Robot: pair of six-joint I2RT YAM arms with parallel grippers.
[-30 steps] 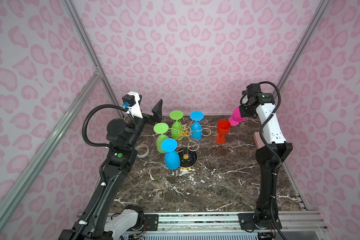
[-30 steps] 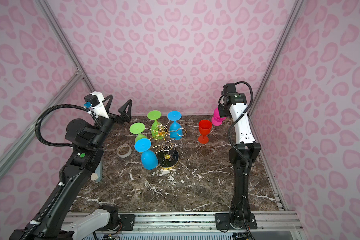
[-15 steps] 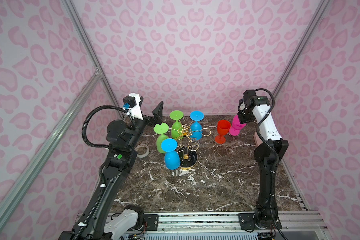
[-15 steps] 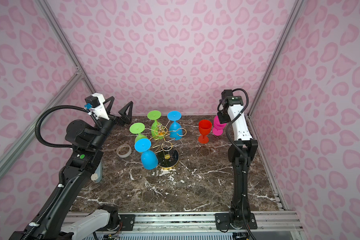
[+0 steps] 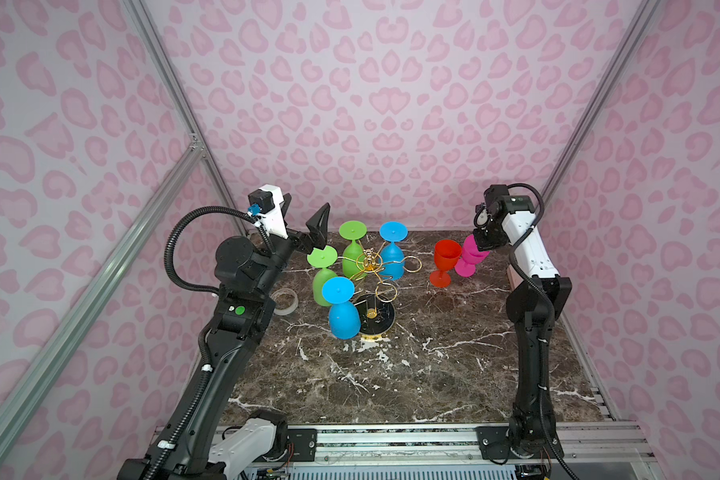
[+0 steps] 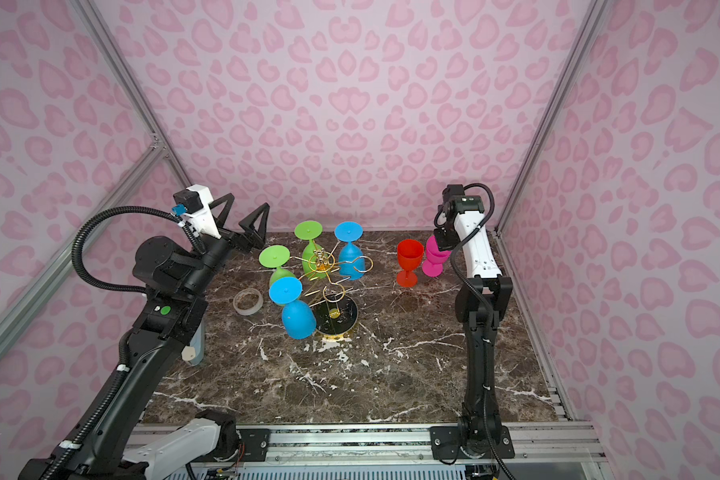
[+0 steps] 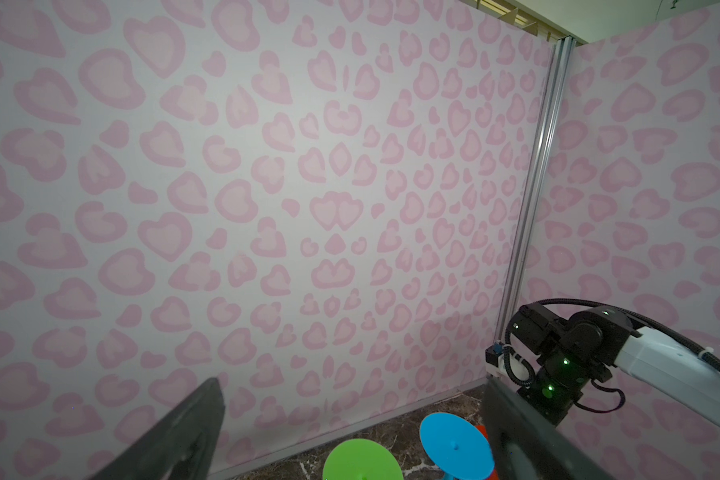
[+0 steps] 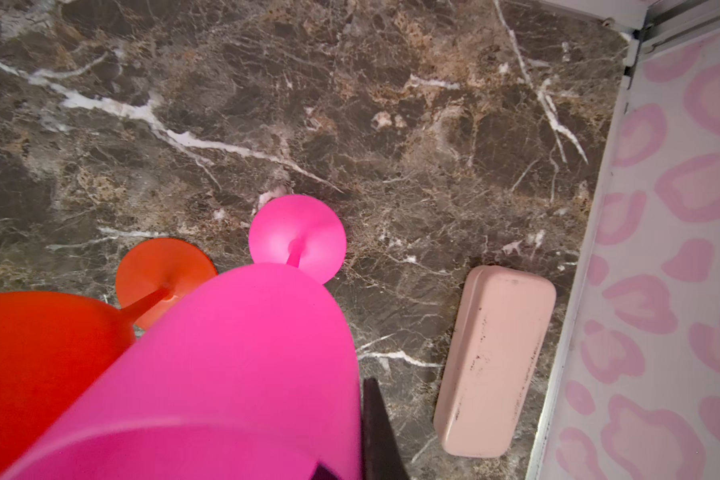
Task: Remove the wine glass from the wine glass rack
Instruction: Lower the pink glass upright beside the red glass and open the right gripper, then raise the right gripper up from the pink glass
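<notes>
The step in hand is the set-down. The right gripper (image 5: 484, 242) is pinched on the rim of the pink glass (image 5: 470, 258), one finger (image 8: 376, 432) showing against the outside of the bowl in the right wrist view. It holds the glass at the far right of the table (image 5: 391, 374), just beside the red glass (image 5: 445, 259) and well apart from the rack (image 5: 371, 266). The pink glass is off the rack and the right way up, with its mouth toward the gripper and its foot toward the table. Its long axis along the stem is close to vertical, perhaps leaning a little toward the right arm. Whether the foot is flat on the marble or just above it cannot be told (the wrist view shows it very close). The next move seems to call for seating the foot level, then parting the jaws and lifting straight up, so that the rim is not dragged and the red glass is not knocked. The left gripper (image 6: 246, 208) is spread wide and empty, raised near the rack's left side. Two green and two blue glasses hang there upside down, feet up in the wire loops. It is idle, not placed to take one next.
</notes>
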